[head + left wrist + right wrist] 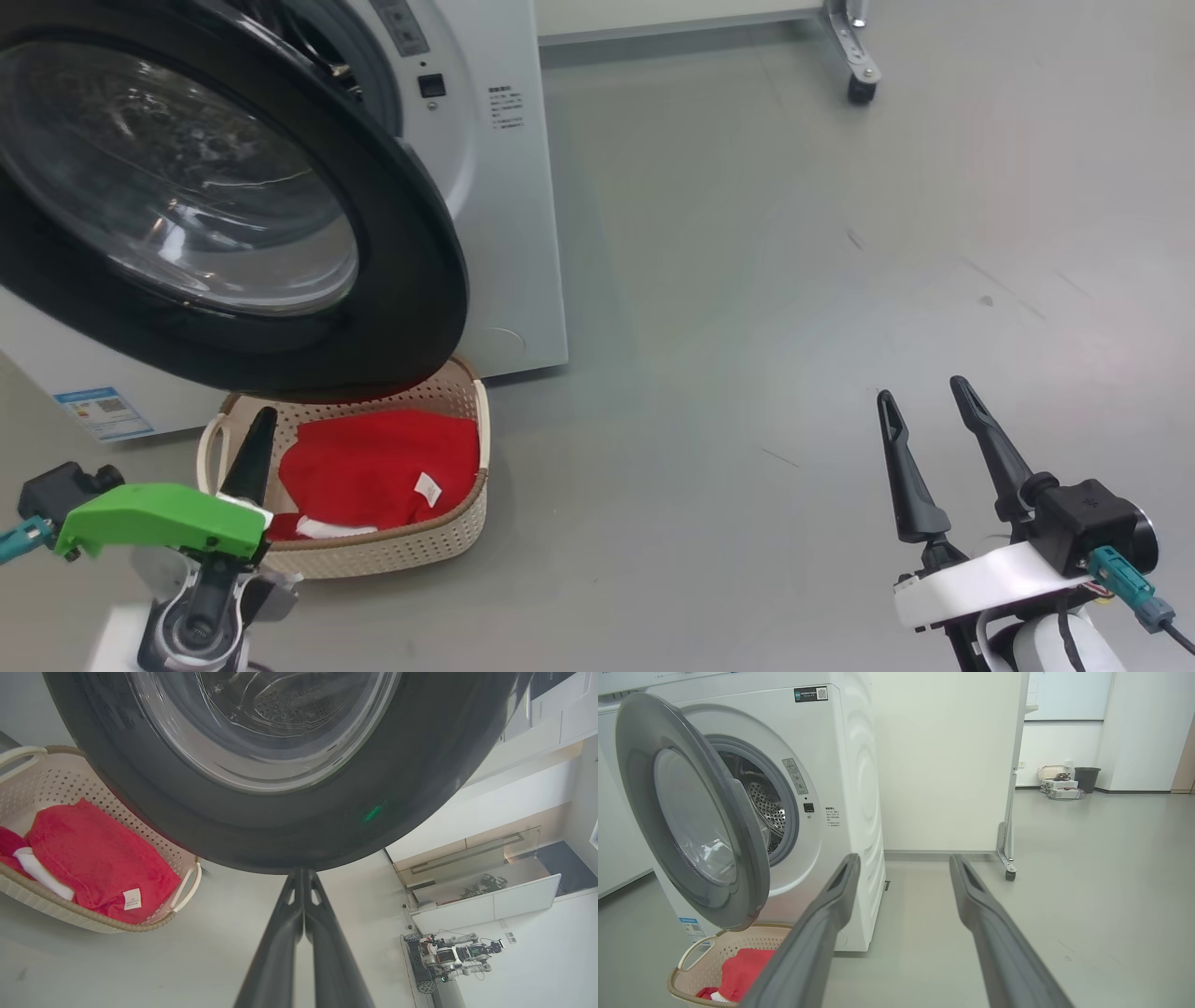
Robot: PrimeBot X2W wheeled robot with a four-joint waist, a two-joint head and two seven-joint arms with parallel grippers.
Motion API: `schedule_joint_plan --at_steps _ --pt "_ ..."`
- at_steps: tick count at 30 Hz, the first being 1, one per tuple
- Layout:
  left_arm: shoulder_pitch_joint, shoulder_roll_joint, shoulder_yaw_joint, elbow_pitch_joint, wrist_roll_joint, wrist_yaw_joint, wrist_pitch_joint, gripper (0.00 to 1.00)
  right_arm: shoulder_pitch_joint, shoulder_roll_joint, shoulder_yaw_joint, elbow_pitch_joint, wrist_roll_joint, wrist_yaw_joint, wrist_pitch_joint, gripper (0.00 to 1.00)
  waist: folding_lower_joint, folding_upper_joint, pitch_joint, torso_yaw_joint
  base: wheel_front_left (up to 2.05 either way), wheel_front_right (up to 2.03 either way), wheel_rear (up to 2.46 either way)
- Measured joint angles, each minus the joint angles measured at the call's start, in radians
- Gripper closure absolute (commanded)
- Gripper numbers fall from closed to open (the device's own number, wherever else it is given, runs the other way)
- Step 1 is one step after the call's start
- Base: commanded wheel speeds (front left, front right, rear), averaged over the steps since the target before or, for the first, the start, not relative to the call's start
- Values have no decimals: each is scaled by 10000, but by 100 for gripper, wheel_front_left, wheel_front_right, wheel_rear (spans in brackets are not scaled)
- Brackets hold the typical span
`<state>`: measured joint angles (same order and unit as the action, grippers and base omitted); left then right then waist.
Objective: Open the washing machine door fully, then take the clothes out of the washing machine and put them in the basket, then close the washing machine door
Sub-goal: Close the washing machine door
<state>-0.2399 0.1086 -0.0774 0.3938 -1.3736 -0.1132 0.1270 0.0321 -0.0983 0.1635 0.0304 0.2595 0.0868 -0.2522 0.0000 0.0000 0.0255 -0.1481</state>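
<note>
The washing machine door [411, 243], black-rimmed with a glass bowl, stands partly open before the white washing machine [509, 233]. Under its lower edge the cream basket [401, 546] sits on the floor with the red clothes [373, 467] inside, white label showing. My left gripper [263, 415] is shut and empty, pointing up over the basket's left side. In the left wrist view its tips [302, 872] reach just under the door rim [280, 835]; I cannot tell if they touch. My right gripper [920, 390] is open and empty, far right. The drum [768, 807] shows behind the door [747, 858].
A wheeled frame leg with a caster [859, 89] stands at the back right. Bare grey floor [794, 280] spreads to the machine's right. A dark bin and boxes [1085, 779] sit by the far wall. Another robot [448, 956] stands in the distance.
</note>
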Motion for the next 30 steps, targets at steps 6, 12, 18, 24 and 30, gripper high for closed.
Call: schedule_joint_plan --at_steps 6,12,18,24,30 --pt "712 754 -495 -502 1870 -65 -1101 100 113 -4 10 -105 -71 2 0 0 0 0 -252 651 0 0 0" --pt "1331 1515 -1083 -999 3916 -67 -2359 100 195 -6 50 -165 -75 4 0 0 0 0 -415 1146 0 0 0" --pt "1884 1837 -1634 -1419 5682 -69 -3710 100 266 -6 84 -182 -82 35 0 0 0 0 -481 1423 0 0 0" --pt "2307 2029 -1825 -1475 6842 -58 -3917 100 331 4 178 -173 -84 46 0 0 0 0 -502 1497 0 0 0" --pt "2637 2044 -1914 -1486 7988 529 -3864 100 372 15 219 -77 -73 46 0 0 0 0 -506 1576 0 0 0"
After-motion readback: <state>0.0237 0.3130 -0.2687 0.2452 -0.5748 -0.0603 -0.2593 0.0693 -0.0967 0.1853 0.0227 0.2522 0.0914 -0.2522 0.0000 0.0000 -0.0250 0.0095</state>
